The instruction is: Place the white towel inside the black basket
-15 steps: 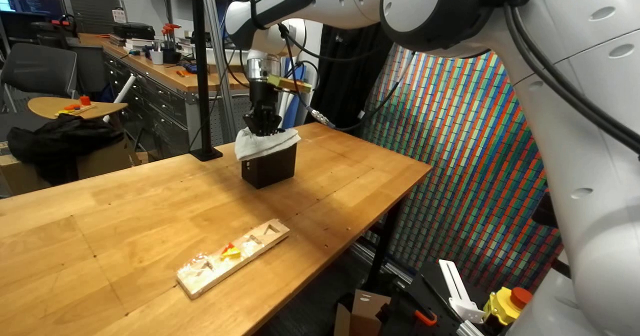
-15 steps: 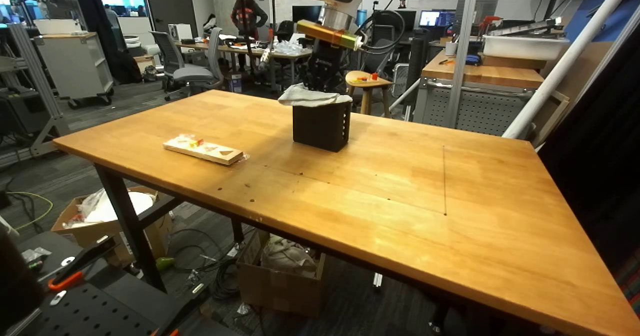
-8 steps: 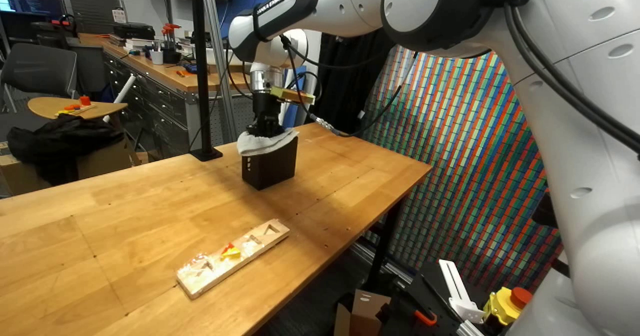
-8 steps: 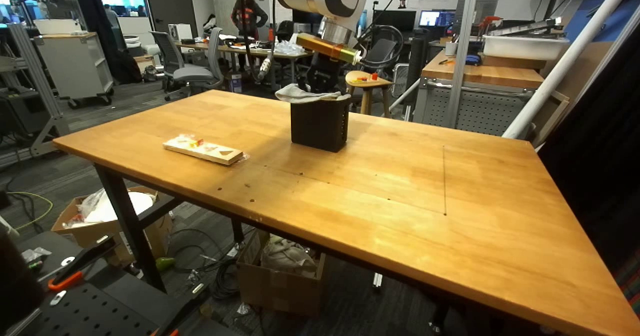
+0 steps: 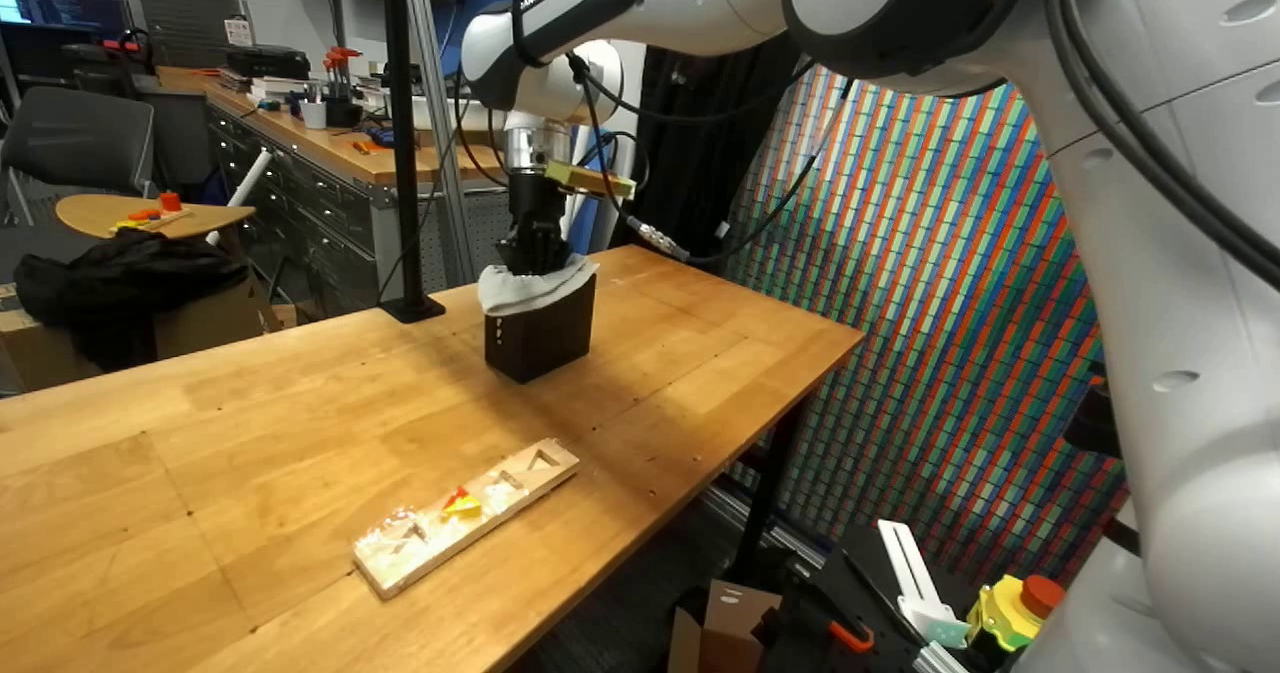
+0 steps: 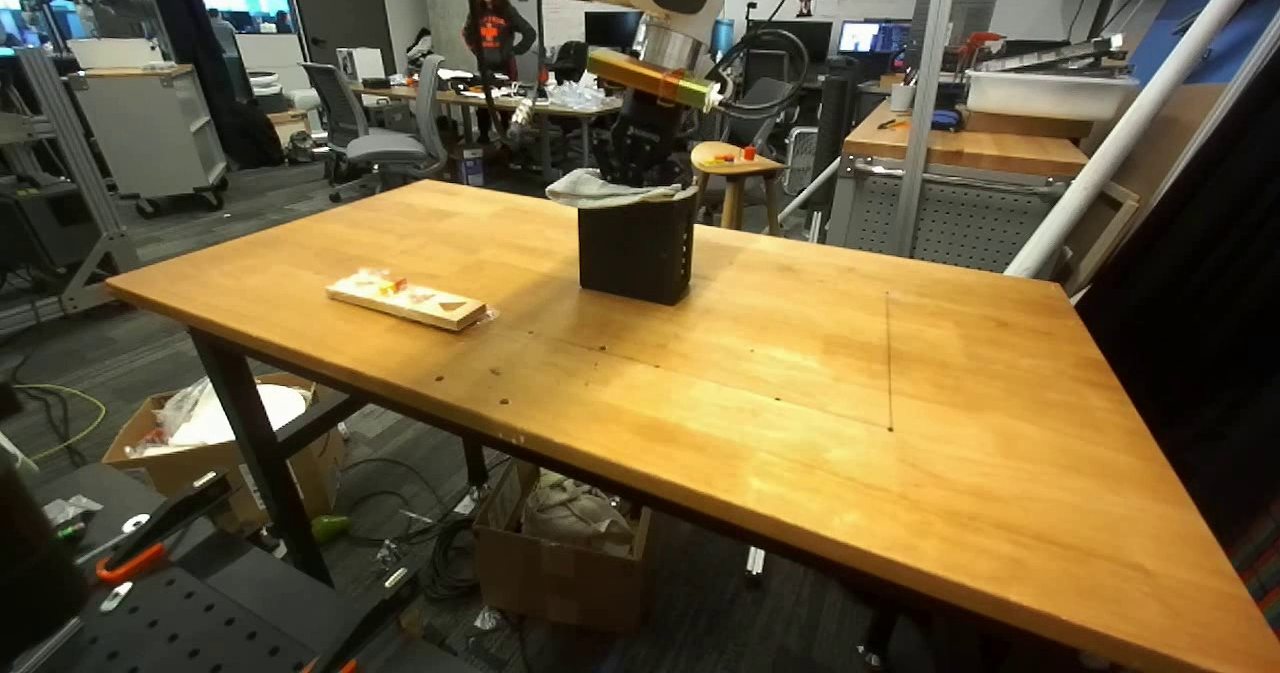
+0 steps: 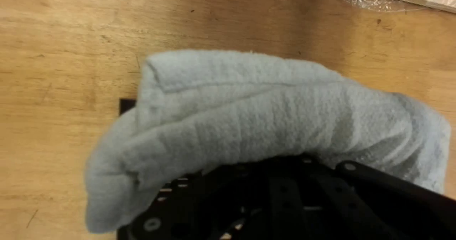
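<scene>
Towel (image 5: 525,294) over black basket (image 5: 548,339): tucking-in step, seemingly.
Gripper (image 5: 536,262) at basket's twelve o'clock, jaws closed, tips hidden; next probably calls for pressing overhanging folds inside.

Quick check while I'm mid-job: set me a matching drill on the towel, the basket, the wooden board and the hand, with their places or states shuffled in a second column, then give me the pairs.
Column one
1. white towel
2. black basket
3. wooden board
4. hand

Column two
A. standing upright on the table, partly covered at the top
B. pointing down over the black basket
C. across the black basket's top, overhanging an edge
D. pale, lying flat, with yellow and red on it

Right pairs: 1-C, 2-A, 3-D, 4-B
</scene>
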